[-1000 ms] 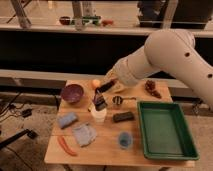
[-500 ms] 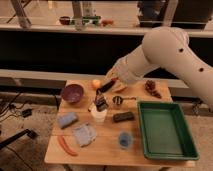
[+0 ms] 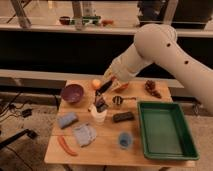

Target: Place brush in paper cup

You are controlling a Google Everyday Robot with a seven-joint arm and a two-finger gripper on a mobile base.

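The white paper cup (image 3: 98,117) stands upright near the middle of the wooden table (image 3: 105,152). The dark brush (image 3: 101,104) stands roughly upright, and its lower end is at or inside the cup's mouth. My gripper (image 3: 103,93) hangs high above the table. It comes down from the big white arm (image 3: 150,50) that reaches in from the right. Whether the brush rests on the cup's bottom is hidden.
A purple bowl (image 3: 73,93) and an orange (image 3: 96,83) sit at the back left. A small metal cup (image 3: 118,100) and a dark block (image 3: 123,117) lie right of the paper cup. A green tray (image 3: 165,130) fills the right side. In front are a blue cup (image 3: 124,140), a cloth (image 3: 85,135) and a blue sponge (image 3: 67,120).
The gripper has come down slightly. Nothing else on the table has moved.
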